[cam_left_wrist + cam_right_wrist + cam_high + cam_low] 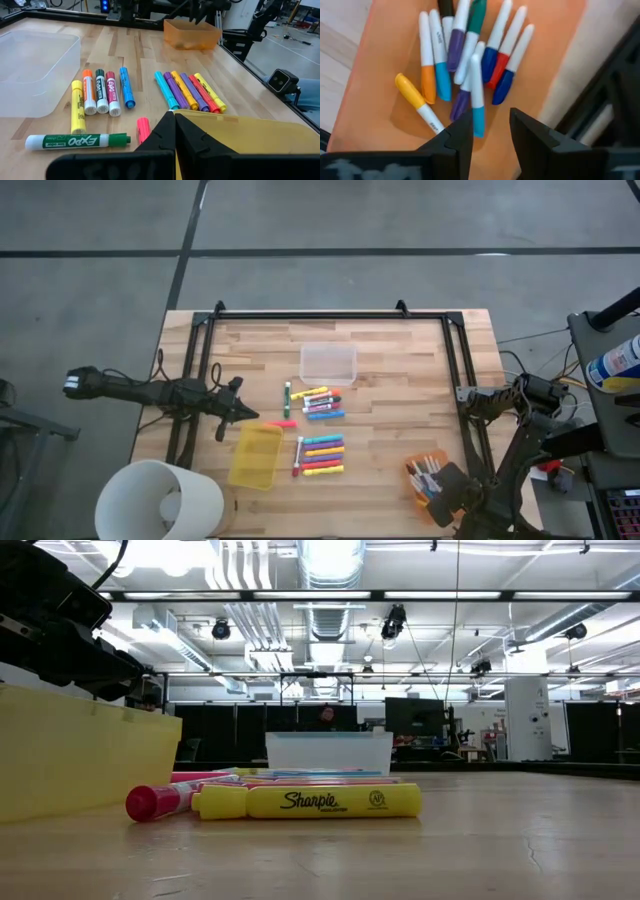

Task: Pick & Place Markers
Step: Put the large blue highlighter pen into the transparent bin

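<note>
Over by the bench's [400, 380] right front corner, the orange bin [425, 480] has a pile of thin markers [465, 55] in it, w/ the right end effector [491, 131] hovering right above, fingers apart, holding nothing. Clear bin [328, 362] and yellow bin [255, 456] look empty. Other markers [322, 455] lie loose mid-bench. Left end effector [175, 131] is shut, holding nothing, near the yellow bin.

Yellow Sharpie marker [306, 801] lying beside pink marker [160, 802], yellow bin [85, 760] left

Bright overhead strip lights [330, 560], soft shadows, blurred near fingers [455, 140], glare on ceiling
</note>
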You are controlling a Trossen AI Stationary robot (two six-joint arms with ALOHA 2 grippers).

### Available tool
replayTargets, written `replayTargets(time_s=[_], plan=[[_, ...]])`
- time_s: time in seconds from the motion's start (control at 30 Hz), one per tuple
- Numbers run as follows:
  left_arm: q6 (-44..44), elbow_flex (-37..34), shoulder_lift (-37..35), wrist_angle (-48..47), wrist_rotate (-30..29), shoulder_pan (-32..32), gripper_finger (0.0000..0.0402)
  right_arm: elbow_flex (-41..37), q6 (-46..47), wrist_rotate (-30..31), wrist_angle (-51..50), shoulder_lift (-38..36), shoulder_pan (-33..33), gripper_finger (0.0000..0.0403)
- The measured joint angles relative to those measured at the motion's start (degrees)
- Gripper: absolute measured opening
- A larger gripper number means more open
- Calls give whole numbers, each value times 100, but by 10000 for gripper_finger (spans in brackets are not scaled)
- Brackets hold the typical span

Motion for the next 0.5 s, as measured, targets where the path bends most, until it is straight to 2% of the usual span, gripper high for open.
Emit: replayTargets(time_s=[0.27,0.37,0.5], plan=[[0,0,2,0,0,0,0,388,-350,271,-1132,-53,-4,121],[0,2,2,0,-1,0,0,444,-855,824,-1425,-56,0,114],[0,1,2,0,-2,0,0,544,-1506,1922,-1485,-134,-38,105]])
